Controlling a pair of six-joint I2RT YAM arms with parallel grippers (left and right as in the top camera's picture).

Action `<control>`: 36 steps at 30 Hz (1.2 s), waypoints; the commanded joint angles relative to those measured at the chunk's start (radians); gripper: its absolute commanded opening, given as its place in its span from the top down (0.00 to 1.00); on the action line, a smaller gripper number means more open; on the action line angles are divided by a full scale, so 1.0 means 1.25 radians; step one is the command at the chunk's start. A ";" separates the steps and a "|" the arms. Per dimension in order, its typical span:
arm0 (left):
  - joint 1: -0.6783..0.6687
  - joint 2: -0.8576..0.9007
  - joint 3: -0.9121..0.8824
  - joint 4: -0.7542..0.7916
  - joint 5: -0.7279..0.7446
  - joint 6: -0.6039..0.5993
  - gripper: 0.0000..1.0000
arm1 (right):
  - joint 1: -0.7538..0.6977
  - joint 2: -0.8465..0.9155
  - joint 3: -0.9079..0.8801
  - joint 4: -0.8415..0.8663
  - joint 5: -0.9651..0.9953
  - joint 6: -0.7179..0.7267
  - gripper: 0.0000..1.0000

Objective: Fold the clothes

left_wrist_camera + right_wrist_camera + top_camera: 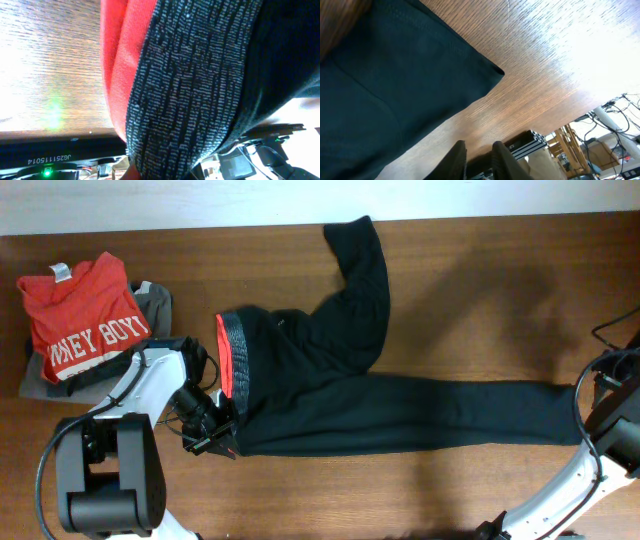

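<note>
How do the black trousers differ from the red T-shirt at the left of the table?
The trousers are black with a red-lined waistband; the T-shirt is red with white lettering. The trousers lie spread out, one leg straight and one bent toward the far edge; the T-shirt is folded compact. The trousers lie on the bare table; the T-shirt sits on a grey garment. Both are soft clothing.

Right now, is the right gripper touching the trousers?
Apart. In the right wrist view, a strip of bare table shows between the right gripper and the edge of the trousers.
</note>
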 commanded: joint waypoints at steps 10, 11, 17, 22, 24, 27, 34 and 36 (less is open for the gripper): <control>0.005 0.006 0.005 -0.007 -0.027 -0.005 0.35 | -0.006 -0.015 -0.005 0.033 -0.033 0.001 0.76; 0.005 0.006 0.005 -0.009 -0.027 -0.005 0.35 | -0.006 -0.015 -0.005 0.037 -0.035 0.001 0.76; 0.005 0.005 0.044 0.004 -0.057 -0.021 0.36 | 0.002 -0.015 -0.005 0.082 -0.092 -0.043 0.76; 0.005 -0.009 0.155 0.108 -0.059 -0.020 0.37 | 0.053 -0.015 0.000 0.141 -0.217 -0.150 0.75; 0.005 -0.009 0.183 0.179 -0.060 -0.020 0.39 | 0.088 -0.015 0.006 0.166 -0.273 -0.187 0.73; 0.005 -0.007 0.184 0.305 -0.060 -0.020 0.44 | 0.157 -0.015 0.021 0.216 -0.381 -0.244 0.66; 0.000 0.053 0.182 0.469 -0.062 -0.020 0.49 | 0.358 -0.013 0.026 0.459 -0.488 -0.257 0.21; -0.003 0.078 0.182 0.478 -0.062 -0.021 0.50 | 0.417 -0.011 0.026 0.528 -0.488 -0.257 0.18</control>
